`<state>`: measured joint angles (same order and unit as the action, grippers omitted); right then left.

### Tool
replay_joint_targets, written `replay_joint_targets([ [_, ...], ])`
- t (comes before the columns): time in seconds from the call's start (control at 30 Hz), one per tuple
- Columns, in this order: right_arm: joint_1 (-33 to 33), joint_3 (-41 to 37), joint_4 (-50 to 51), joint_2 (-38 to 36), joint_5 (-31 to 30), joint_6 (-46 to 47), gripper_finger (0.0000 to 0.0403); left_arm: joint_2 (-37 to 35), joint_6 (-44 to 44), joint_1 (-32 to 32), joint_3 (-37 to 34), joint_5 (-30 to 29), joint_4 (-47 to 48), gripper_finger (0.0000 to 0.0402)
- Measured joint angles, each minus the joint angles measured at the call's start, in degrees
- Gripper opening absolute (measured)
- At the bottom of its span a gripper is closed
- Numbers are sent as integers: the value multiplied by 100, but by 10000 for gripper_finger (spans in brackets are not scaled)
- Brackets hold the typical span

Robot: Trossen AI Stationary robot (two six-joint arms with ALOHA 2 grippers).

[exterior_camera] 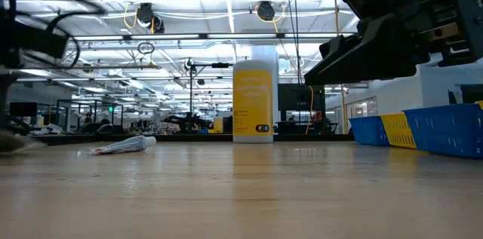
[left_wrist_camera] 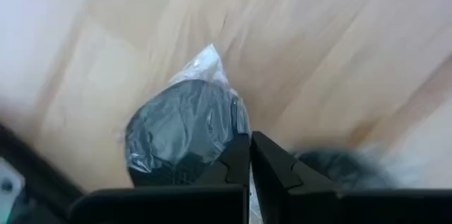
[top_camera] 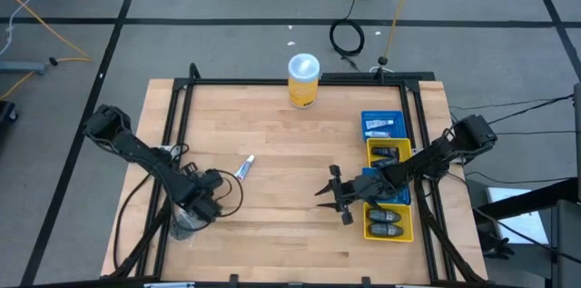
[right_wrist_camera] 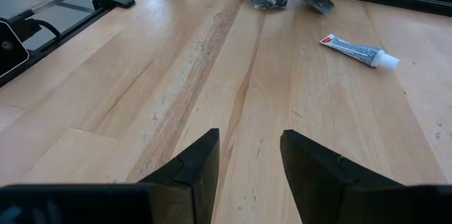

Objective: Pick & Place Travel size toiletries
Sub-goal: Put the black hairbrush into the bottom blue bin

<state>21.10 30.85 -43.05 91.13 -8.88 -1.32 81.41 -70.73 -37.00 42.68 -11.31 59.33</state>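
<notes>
Overhead first: left gripper (top_camera: 184,222) sits low at the bench's near-left corner, right gripper (top_camera: 332,194) hovers beside the blue-and-yellow compartment tray (top_camera: 388,177) holding dark oblong toiletries. Small white-silver tube (top_camera: 244,167) lies mid-bench. Low view shows a blurry ceiling-lit room. Left wrist: jaws closed against a crinkly clear-wrapped dark grey item (left_wrist_camera: 185,132), edges blurred. Right wrist: jaws open, empty, over pale wooden bench (right_wrist_camera: 212,75).

Left arm extends from the frame's left edge toward lower centre-left; left gripper (top_camera: 207,199) has its fingers pressed together. Right arm reaches from the right edge; right gripper (top_camera: 334,195) fingers spread apart.
</notes>
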Motion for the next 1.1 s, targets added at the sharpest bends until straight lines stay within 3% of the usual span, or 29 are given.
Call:
replay_joint_targets([
  [0.2, 0, 0, -2, 1, 0, 0, 141, 0, 584, 129, 637, -1083, -451, 2],
  [0.33, 0, 0, -2, 0, 6, 68, 141, 0, 1759, 256, 852, -1486, -2034, 1],
  [0.47, -38, 0, -119, 86, -8, 247, 144, 86, 3246, 487, 857, -1471, -4133, 1],
  [0.6, -47, 5, -518, 281, -1, 250, 170, 358, 4536, 729, 852, -1334, -5566, 0],
  [0.73, -44, 5, -1111, 561, -32, 204, 217, 838, 5448, 1003, 852, -1051, -6438, 0],
  [0.9, -141, 7, -1458, 863, -605, 217, 256, 1417, 6107, 1210, 852, -972, -7638, 0],
  [1.1, -199, 4, -1793, 1165, 125, -103, 246, 1717, 6522, 1254, 850, -1160, -8371, 0],
])
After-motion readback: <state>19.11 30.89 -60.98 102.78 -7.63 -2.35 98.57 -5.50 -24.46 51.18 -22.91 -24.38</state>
